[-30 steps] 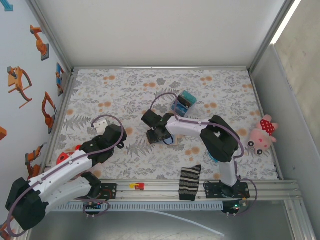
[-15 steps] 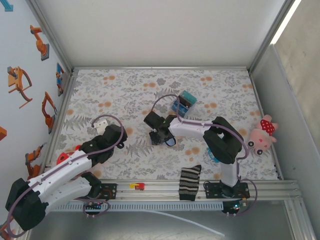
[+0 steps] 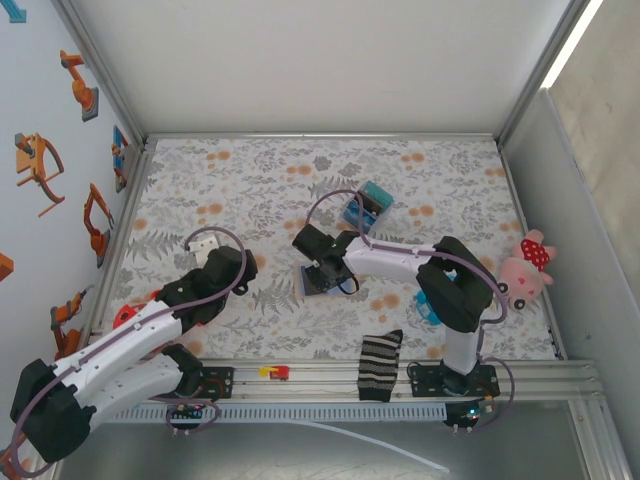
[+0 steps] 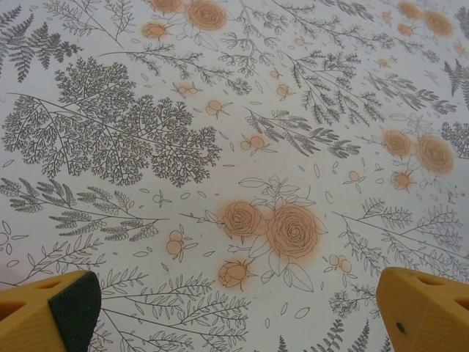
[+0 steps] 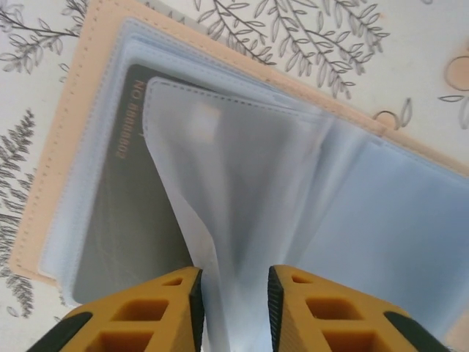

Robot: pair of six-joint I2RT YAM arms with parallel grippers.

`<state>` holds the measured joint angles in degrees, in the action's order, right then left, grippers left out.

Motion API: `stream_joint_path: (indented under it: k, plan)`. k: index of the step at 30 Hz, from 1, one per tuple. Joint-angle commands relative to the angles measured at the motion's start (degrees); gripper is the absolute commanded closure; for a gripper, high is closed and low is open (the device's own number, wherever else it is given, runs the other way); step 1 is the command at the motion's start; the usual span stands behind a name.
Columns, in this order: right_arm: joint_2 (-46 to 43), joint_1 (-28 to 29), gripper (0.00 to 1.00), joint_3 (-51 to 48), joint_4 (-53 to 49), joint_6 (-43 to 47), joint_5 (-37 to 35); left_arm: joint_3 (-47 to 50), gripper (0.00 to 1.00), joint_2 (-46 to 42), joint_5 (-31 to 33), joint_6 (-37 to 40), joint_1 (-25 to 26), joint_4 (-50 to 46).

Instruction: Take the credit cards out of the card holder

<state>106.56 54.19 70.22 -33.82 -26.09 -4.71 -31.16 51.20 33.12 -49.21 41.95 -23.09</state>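
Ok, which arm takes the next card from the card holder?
Right: the right fingers straddle a clear sleeve of the open tan folding card holder; the left fingers hang open over floral tablecloth.

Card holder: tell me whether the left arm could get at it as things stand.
Probably yes. Bare tablecloth lies between the open left end effector and the card holder, though the right end effector, straddling a clear sleeve, sits over it.
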Motion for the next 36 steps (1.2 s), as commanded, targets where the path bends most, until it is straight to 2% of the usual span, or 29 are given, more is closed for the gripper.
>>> stream_joint_path:
  k: [1,11,19,27,36]
  plan:
    - [-2.6,0.0,0.68,0.6,-3.3,-0.5,-4.7,-1.9,0.03,0.2,-0.3,1.8,0.0,0.3]
    - [-4.9,-1.3,0.67,-0.6,-6.2,-4.1,-10.3,-2.4,0.03,0.8,-0.5,3.3,0.4,0.5]
    - [-5.9,-3.5,0.69,-3.4,-6.4,-6.8,-11.7,-4.5,0.03,5.2,-0.1,4.8,2.6,1.0]
    - [-6.8,-5.7,0.75,-5.8,-6.3,-8.5,-11.2,-5.1,0.03,10.0,-0.2,6.4,5.7,4.4]
    - [-14.2,-7.1,0.8,-7.2,-2.5,-8.7,-6.4,-6.4,0.03,17.2,-2.0,7.9,7.6,7.5]
